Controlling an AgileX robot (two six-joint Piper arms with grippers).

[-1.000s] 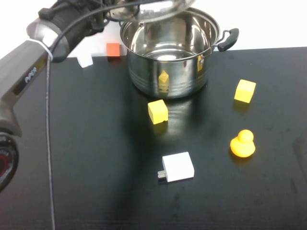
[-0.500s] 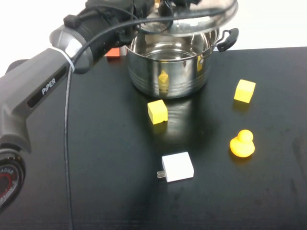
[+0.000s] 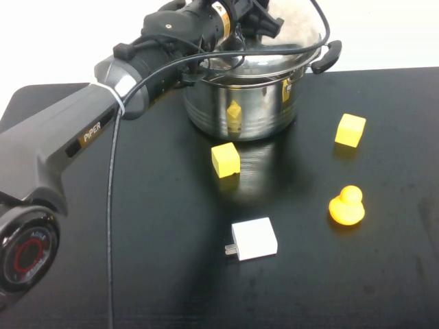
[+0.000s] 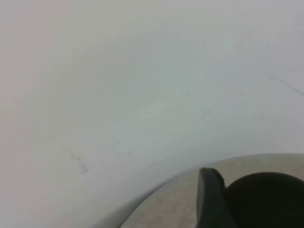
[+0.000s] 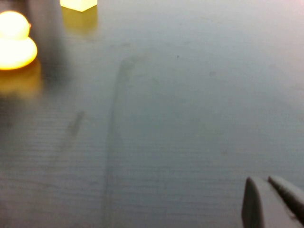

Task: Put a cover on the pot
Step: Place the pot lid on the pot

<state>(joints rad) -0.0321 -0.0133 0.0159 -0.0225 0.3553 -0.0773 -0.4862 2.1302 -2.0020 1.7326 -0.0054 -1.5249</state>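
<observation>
1. Steel pot [image 3: 241,110] sits at the upper middle of the high view, on the black surface [image 3: 137,240], with one black handle [image 3: 328,55] poking out on its right.
2. Lid [image 3: 288,51] is over the pot, still being lowered just above the rim, though the arm hides the left part.
3. Left hand [image 3: 260,15] is at the top centre of the high view, right over the lid. In the left wrist view its dark finger [image 4: 211,199] is pressed against the black knob [image 4: 266,199], so it's pinching the knob.
4. Right hand [image 5: 270,202] only shows in its own wrist view, low over bare black surface. Its two fingertips lie pressed together, nothing between them.
5. Other stuff: a yellow block [image 3: 226,160] just in front of the pot, another yellow block [image 3: 350,130] to the right, an orange duck [image 3: 347,205] lower right, and a white charger [image 3: 254,240] at lower centre. All are apart from each other.
</observation>
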